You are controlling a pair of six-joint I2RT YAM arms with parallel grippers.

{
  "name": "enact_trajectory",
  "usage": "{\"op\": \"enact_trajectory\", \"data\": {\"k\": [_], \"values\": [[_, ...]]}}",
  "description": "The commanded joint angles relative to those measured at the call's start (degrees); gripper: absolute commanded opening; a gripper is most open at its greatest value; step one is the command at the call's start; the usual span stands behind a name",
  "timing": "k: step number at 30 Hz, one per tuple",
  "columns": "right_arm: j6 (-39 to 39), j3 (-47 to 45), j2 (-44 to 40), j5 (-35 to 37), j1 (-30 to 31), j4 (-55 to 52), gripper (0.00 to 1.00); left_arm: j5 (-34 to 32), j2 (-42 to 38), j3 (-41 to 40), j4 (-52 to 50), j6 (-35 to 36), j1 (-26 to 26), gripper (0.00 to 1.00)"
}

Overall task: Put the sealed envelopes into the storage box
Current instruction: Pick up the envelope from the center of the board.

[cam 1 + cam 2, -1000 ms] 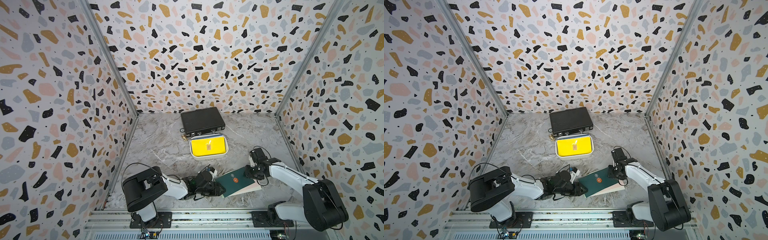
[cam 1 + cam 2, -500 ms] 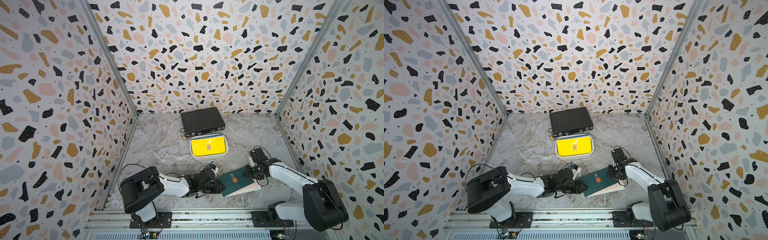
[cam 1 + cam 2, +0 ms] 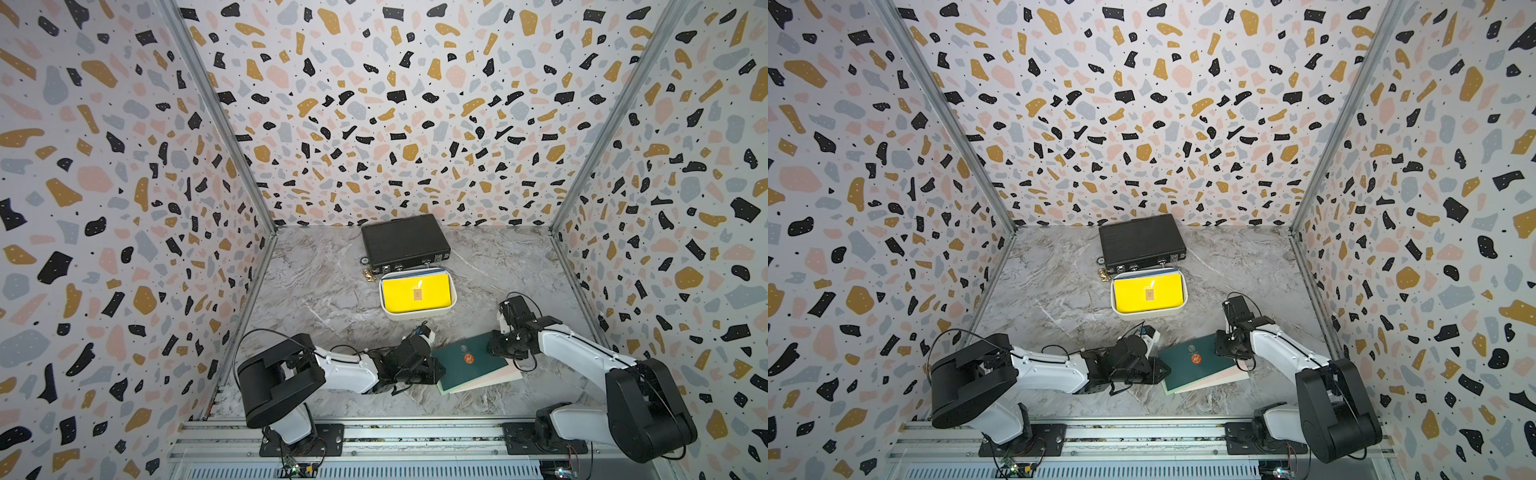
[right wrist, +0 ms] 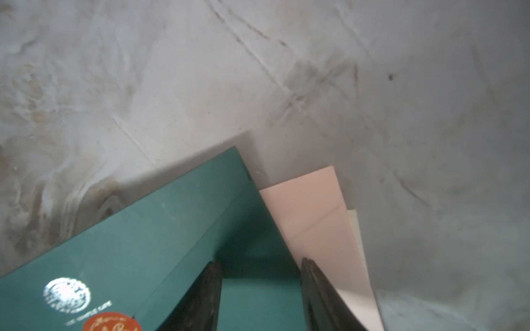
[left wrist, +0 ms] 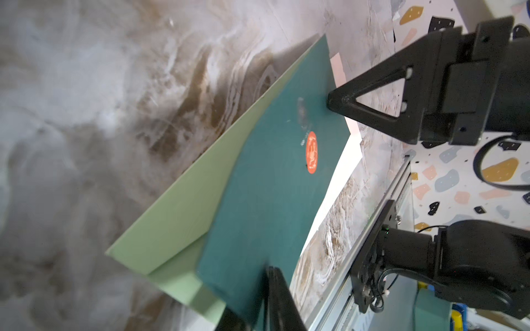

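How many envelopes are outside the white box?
4, in one front pile: dark green on top, light green, pink and cream beneath; more may be hidden.

On the counter (image 3: 332,291) the briefcase (image 3: 405,243) lay at the back, the storage box (image 3: 417,316) just before it with envelopes (image 3: 415,293) in it, and a stack of envelopes (image 3: 505,374) near the front between the 2 arms, left fingers (image 5: 279,298) at the left edge of its top envelope (image 3: 465,365), right fingers (image 4: 206,298) on its back right corner.

Lettering on the green envelope (image 4: 172,243) is too blurred to read.
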Motion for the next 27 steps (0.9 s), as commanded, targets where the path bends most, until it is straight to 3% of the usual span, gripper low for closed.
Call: {"op": "enact_trajectory", "data": {"k": [1,3,11,14,16,19,22,27], "values": [[-0.3,-0.3,-1.6,-1.8,0.1,-2.2,0.51,-1.9,-3.0,3.9,-4.8,4.1,-0.3,0.06],[-1.1,1.0,-3.7,-1.2,0.1,-3.6,0.51,-2.5,-5.0,5.9,-9.9,7.1,-0.2,0.00],[-6.3,6.9,-16.9,-2.4,0.4,-4.2,0.53,-13.0,-16.5,15.1,-39.6,32.1,-0.2,0.00],[-8.0,9.5,-20.4,-5.8,1.7,-1.5,0.50,-19.9,-22.4,15.4,-44.4,41.6,-0.2,0.00],[-11.1,12.5,-21.8,-7.2,3.1,-0.8,0.50,-20.7,-27.4,13.7,-44.3,47.9,-0.1,0.00],[-21.1,17.6,-22.0,-11.0,6.0,-0.6,0.51,-21.4,-35.1,11.8,-44.7,56.0,0.0,0.00],[-38.4,22.4,-21.1,-18.2,9.4,-3.2,0.51,-20.4,-41.2,11.0,-47.8,61.8,0.4,0.00],[-63.2,35.0,-14.6,-20.7,14.5,-19.9,0.61,-13.9,-47.3,10.6,-54.3,69.8,0.8,0.00]]}}
